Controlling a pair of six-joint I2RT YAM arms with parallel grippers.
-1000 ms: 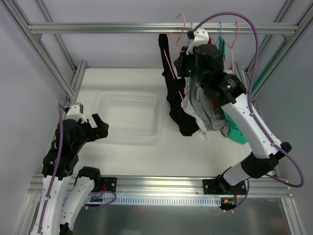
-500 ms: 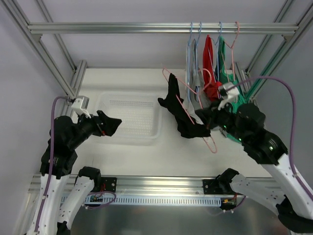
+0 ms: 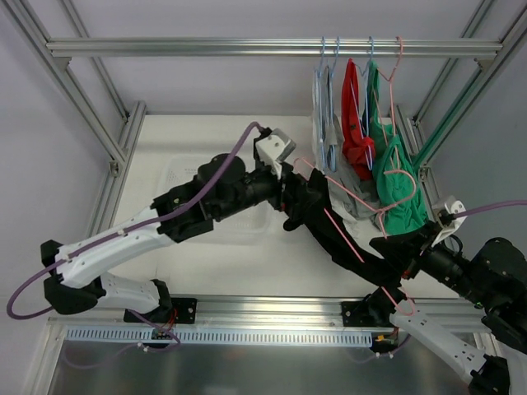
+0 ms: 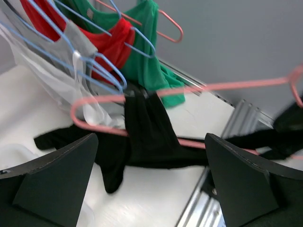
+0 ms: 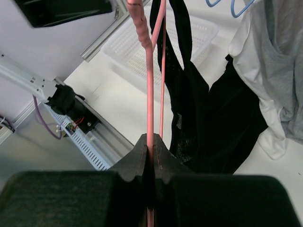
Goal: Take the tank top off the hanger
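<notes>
White table (image 3: 214, 265); right claw (image 5: 152, 143) pinches pink hanger (image 5: 147, 94) bearing black tank top (image 5: 215, 125).

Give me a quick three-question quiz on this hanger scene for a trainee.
1. True or false: the right gripper is clamped on the pink hanger.
2. What colour is the tank top on that hanger? A red, B black, C green.
3. Fill in: the left gripper has its jaws ____.
Key: 1 true; 2 B; 3 open.
</notes>
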